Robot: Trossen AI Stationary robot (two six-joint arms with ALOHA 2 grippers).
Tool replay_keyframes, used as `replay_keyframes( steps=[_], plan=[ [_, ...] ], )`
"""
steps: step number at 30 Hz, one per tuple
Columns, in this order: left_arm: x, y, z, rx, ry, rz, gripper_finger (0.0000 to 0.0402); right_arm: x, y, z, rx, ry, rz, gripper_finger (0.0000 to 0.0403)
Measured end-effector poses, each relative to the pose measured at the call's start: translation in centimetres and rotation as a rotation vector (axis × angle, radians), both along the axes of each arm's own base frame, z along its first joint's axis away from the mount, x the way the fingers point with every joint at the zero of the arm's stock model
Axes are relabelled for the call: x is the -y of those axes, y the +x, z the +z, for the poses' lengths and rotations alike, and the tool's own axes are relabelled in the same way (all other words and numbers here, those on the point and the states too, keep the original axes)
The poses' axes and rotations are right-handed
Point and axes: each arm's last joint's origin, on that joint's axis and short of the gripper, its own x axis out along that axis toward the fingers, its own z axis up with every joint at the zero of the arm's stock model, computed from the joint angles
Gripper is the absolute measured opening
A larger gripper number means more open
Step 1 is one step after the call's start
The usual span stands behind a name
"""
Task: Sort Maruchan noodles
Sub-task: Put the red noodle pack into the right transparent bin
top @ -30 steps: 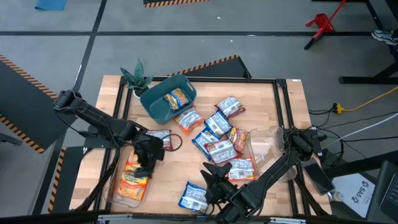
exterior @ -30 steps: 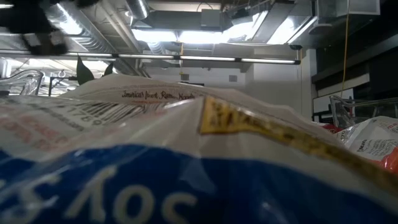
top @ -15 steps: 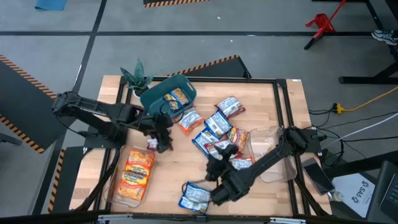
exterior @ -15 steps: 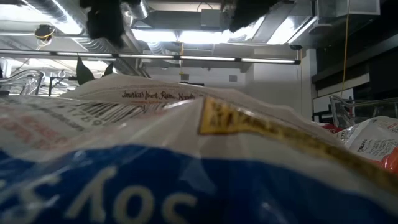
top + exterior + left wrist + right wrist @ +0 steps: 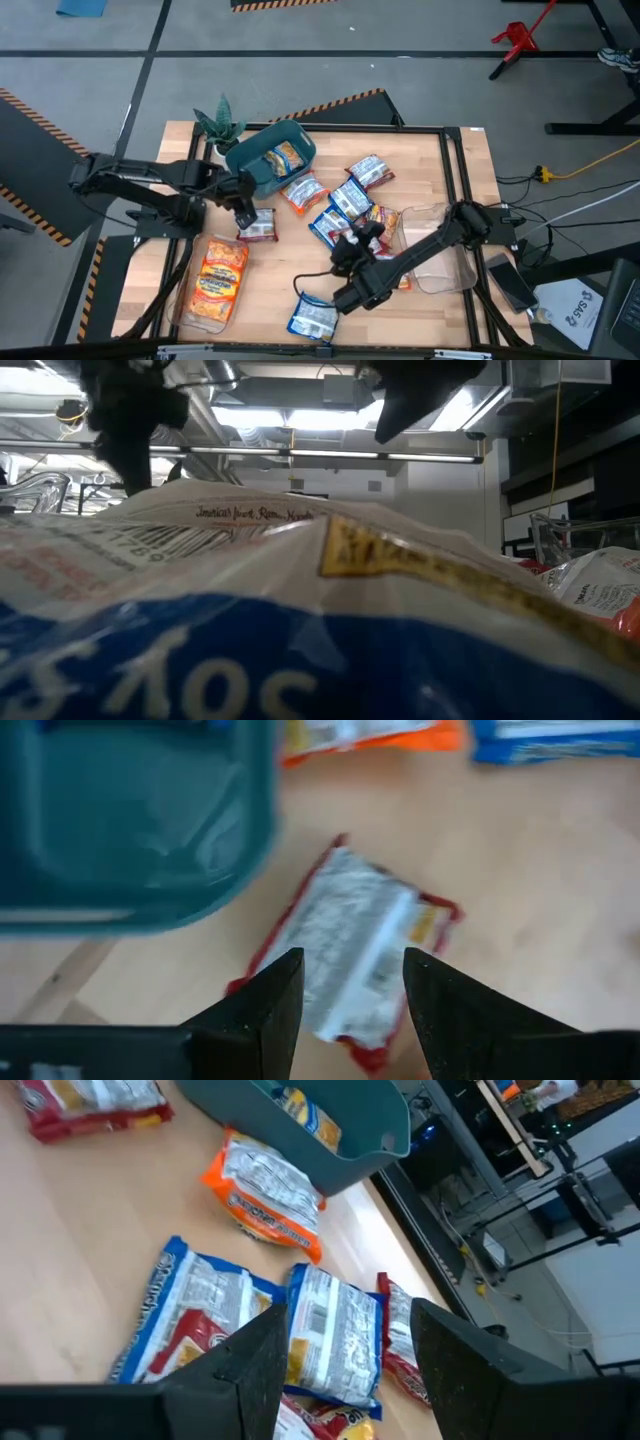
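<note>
Several Maruchan noodle packets lie flat in a loose pile (image 5: 350,200) at the table's middle. One red-white packet (image 5: 258,226) lies apart, near the teal bin (image 5: 262,172). My left gripper (image 5: 243,207) hovers open well above this packet (image 5: 352,942), its fingers lined up over it and clear of it. My right gripper (image 5: 360,235) hangs open over the pile's near side, above a blue-white packet (image 5: 335,1330), with nothing between its fingers. An orange packet (image 5: 285,155) lies in the bin. A blue-white packet (image 5: 315,318) lies by the near edge and fills the low view (image 5: 300,620).
A clear tray (image 5: 190,315) at the near left holds orange packets (image 5: 218,278). Another clear tray (image 5: 432,248) sits at the right, beside the right arm. A small green plant (image 5: 218,122) stands at the far left corner. Bare wood lies between the two trays.
My left gripper has swung from over the left clear tray toward the far edge and the teal bin, turning as it went, and now hangs over the red-white packet. My right gripper has gone from near the front edge toward the pile, rolling at the wrist. Both stay open.
</note>
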Motion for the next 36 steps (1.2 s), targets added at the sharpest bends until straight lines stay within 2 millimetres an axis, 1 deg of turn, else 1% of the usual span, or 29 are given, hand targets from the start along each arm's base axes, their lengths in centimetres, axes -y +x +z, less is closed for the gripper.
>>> replay_keyframes(
  steps=[3, 6, 12, 18, 28, 31, 34, 36],
  plan=[
    [-0.4, -1.1, -1.8, -0.008, -0.013, 0.065, 0.0166, 0.3, 0.0, -0.4, -0.018, 0.000, -0.008, 0.0193],
    [-0.7, -1.9, -3.1, -0.041, -0.015, 0.099, 0.0166, 0.5, 0.0, -0.4, -0.015, -0.009, -0.012, 0.0193],
    [-0.7, -2.4, -5.4, -0.103, -0.044, 0.121, 0.0166, 0.5, 0.0, -0.4, -0.013, -0.012, -0.010, 0.0193],
    [-0.6, -3.2, -7.1, -0.144, -0.070, 0.202, 0.0166, 0.5, 0.0, -0.4, -0.014, -0.010, -0.011, 0.0193],
    [-0.3, -2.5, -9.8, -0.012, -0.240, 0.218, 0.0166, 0.5, 0.0, -0.5, -0.021, -0.002, -0.012, 0.0193],
    [-0.3, -2.0, -9.9, 0.043, -0.256, 0.209, 0.0166, 0.5, 0.0, -0.5, -0.023, 0.000, -0.012, 0.0193],
    [-0.3, -1.2, -9.6, 0.129, -0.256, 0.199, 0.0166, 0.5, 0.0, -0.5, -0.023, 0.000, -0.012, 0.0193],
    [-0.4, -1.0, -9.4, 0.155, -0.251, 0.199, 0.0166, 0.5, 0.0, -0.5, -0.023, 0.000, -0.012, 0.0193]
  ],
)
